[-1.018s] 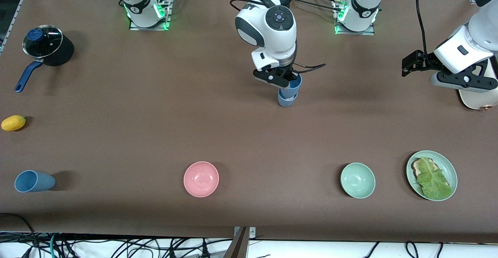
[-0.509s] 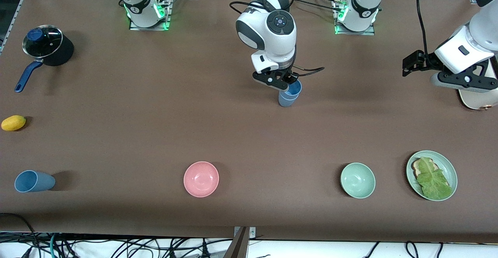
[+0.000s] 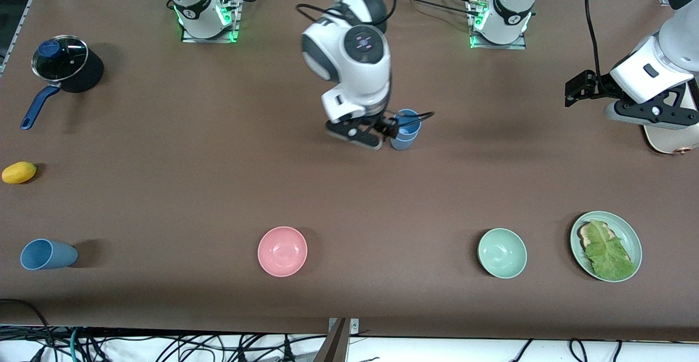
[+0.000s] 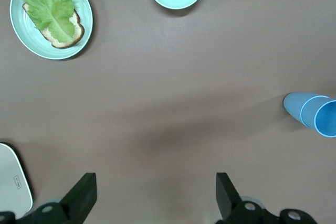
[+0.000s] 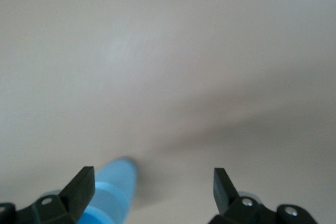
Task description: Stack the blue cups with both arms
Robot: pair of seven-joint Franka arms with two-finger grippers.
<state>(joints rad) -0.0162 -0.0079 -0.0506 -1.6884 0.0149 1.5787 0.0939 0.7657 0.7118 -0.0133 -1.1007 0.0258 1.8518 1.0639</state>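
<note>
So the counter [image 3: 164,187] is one big brown matte surface, with a tangle of cables hanging off the edge nearest the front camera and both arm bases with green lights along the top of the front view.

Going across the front view: a lidded black pot [image 3: 65,67] with a blue handle sits toward the right arm's end. Nearer the camera than that is a small yellow fruit [image 3: 19,172], and nearer still a lone blue cup [image 3: 46,254] lying on its side. Then there's a pink bowl [image 3: 282,251].

About mid-counter are the stacked blue cups [image 3: 406,130], one nested inside the other and standing upright. The right claw [image 3: 377,132] is just beside that stack, on the side toward the right arm's end. Its fingers are spread wide and it has nothing in it. The right wrist view shows the stack [image 5: 107,195] down by one fingertip, not between the two.

Further along are a green bowl [image 3: 502,253] and a green plate [image 3: 579,231] with toast and lettuce on it. The left claw [image 3: 579,92] waits up over the left arm's end of the counter, also wide open and empty, with a white board [image 3: 669,143] under that arm. From its wrist view the stack [image 4: 312,114] is well apart from it.
</note>
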